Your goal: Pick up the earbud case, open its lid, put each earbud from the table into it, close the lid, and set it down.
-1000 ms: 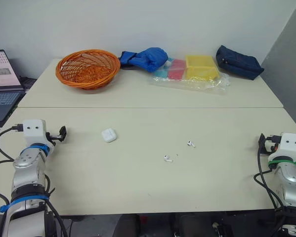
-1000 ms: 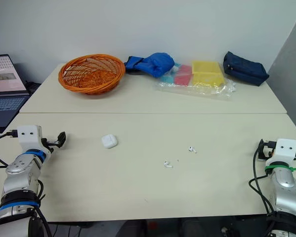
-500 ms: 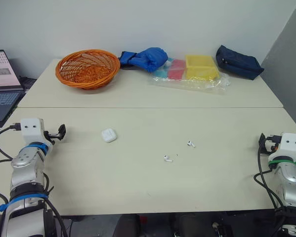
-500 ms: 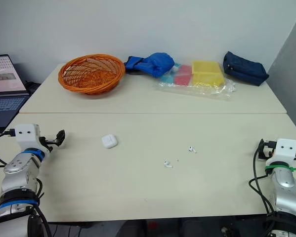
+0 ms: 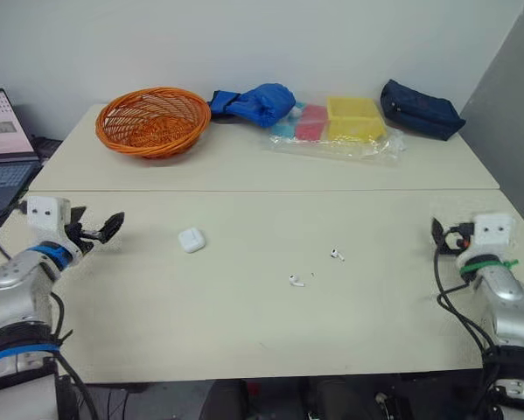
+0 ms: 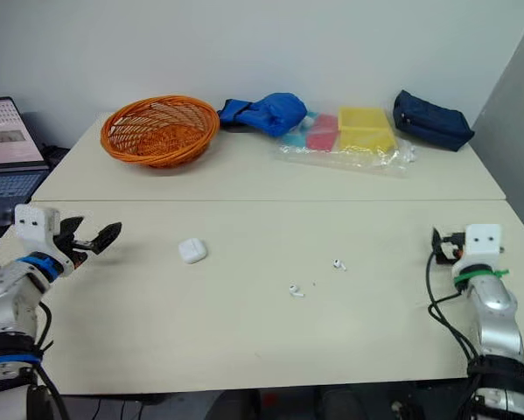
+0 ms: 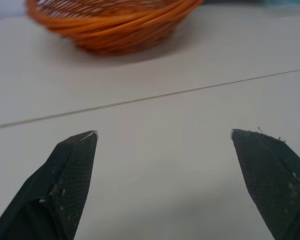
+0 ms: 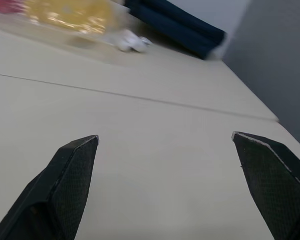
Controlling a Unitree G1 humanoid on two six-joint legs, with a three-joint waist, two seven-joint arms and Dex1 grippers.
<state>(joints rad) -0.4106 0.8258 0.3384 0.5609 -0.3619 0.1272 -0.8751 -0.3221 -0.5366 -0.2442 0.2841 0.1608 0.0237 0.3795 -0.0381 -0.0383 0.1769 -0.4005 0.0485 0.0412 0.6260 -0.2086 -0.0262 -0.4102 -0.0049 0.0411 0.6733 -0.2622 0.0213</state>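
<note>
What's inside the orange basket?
The basket shows just its own woven wall, nothing lying in it. Its near rim covers some of the bottom, so something small could hide there.

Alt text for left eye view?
A small white rounded earbud case and two loose white earbuds lie apart on a beige table, untouched. The left gripper and right gripper, both open, hover over its left and right edges.

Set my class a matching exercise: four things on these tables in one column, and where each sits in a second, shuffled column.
1. orange wicker basket
2. small white earbud case
3. dark blue fabric pouch
4. yellow plastic box

A. front table, left of centre
B. among clear plastic wrap
C. back table, far left
D. back table, far right

Pairs: 1-C, 2-A, 3-D, 4-B
</note>
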